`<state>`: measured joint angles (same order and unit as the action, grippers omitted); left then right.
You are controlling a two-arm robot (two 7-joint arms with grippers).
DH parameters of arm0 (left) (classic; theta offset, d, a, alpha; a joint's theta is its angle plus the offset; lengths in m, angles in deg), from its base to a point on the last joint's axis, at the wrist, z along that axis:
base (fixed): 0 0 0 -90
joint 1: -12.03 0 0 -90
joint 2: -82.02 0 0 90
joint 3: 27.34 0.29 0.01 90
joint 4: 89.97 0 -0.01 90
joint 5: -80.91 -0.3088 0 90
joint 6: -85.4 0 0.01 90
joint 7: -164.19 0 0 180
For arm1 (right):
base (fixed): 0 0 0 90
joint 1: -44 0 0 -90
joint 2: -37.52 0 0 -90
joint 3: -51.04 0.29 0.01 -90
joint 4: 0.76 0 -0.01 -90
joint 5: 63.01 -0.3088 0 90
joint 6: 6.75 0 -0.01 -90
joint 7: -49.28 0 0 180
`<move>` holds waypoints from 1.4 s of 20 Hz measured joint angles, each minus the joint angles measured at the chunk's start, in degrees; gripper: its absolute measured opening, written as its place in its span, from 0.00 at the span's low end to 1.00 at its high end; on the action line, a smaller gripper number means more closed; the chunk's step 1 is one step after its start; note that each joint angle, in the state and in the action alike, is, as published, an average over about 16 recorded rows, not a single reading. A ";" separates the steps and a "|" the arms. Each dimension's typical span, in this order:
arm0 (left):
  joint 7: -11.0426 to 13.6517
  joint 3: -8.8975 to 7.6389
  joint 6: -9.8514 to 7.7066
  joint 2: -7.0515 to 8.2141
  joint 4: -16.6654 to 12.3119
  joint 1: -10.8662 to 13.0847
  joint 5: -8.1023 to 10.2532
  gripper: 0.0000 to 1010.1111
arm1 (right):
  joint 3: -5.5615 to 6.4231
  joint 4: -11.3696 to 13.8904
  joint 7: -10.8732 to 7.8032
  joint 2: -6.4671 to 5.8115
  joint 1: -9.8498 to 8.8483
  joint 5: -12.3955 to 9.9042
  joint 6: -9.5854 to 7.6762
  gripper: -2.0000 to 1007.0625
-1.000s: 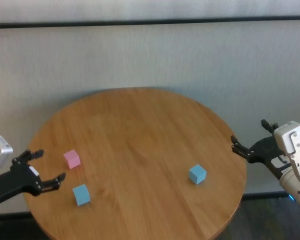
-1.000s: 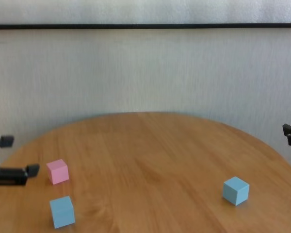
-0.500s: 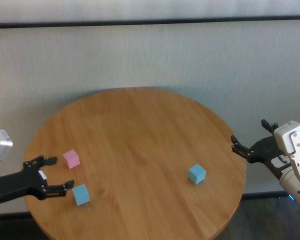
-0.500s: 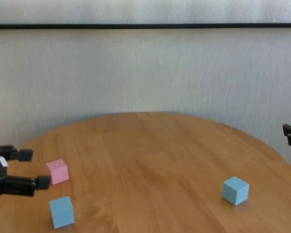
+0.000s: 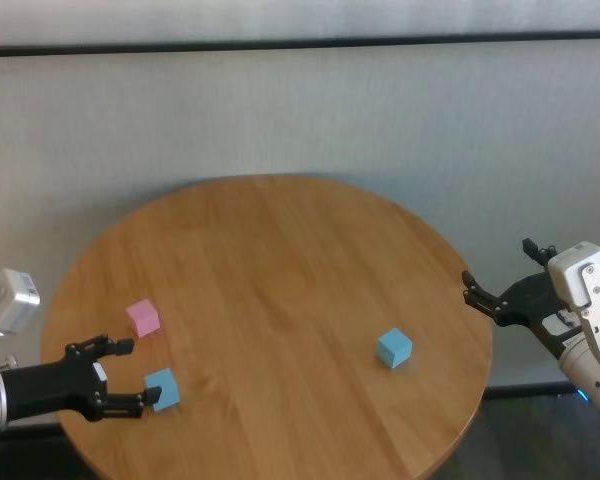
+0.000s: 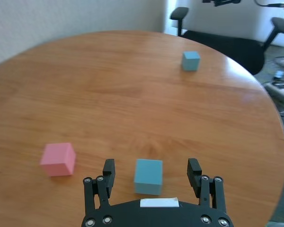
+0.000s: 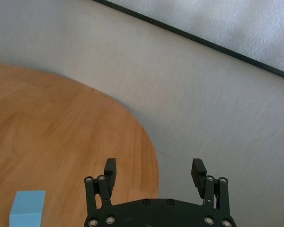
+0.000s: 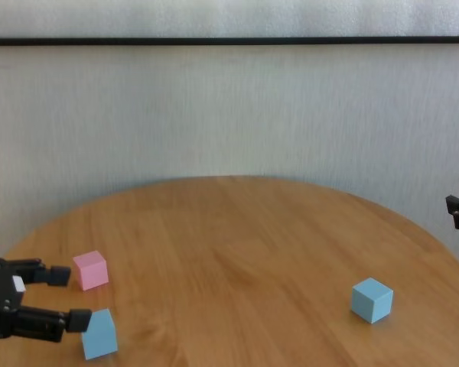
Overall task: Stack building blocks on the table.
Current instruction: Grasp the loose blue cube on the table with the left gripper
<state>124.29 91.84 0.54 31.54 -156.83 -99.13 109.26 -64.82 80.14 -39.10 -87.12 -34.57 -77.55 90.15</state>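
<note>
On the round wooden table [image 5: 280, 250] lie a pink cube [image 5: 143, 318], a light blue cube [image 5: 162, 389] just in front of it near the left edge, and a second light blue cube [image 5: 394, 348] at the right. My left gripper [image 5: 135, 372] is open, low over the table. The near blue cube [image 6: 148, 176] lies at its fingertips, between them and ungripped, with the pink cube [image 6: 58, 159] beside it. My right gripper [image 5: 498, 272] is open and empty, off the table's right edge. The right blue cube [image 7: 27, 215] shows in its view.
A pale wall with a dark rail stands behind the table. An office chair [image 6: 217, 38] and cables on the floor [image 6: 279, 80] lie beyond the table's right side. The table's right rim [image 7: 151, 156] runs under my right gripper.
My left gripper has moved in from the table's left edge until its open fingers reach the near light blue cube. The right arm and all cubes have not moved.
</note>
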 joint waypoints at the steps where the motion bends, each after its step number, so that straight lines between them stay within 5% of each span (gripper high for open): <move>1: 0.62 0.21 -0.05 -0.18 0.52 -0.29 0.04 0.99 | 0.00 0.00 0.00 0.00 0.00 0.00 0.00 0.99; 9: 3.60 1.76 0.19 -1.48 4.01 -2.35 0.01 0.99 | 0.00 0.00 0.00 0.00 0.00 0.00 0.00 0.99; 28: 5.29 3.98 2.39 -4.16 9.09 -5.05 -2.12 0.99 | 0.00 0.00 0.00 0.00 0.00 0.00 0.00 0.99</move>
<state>129.58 95.81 2.93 27.38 -147.75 -104.18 107.14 -64.82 80.14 -39.10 -87.12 -34.57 -77.55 90.15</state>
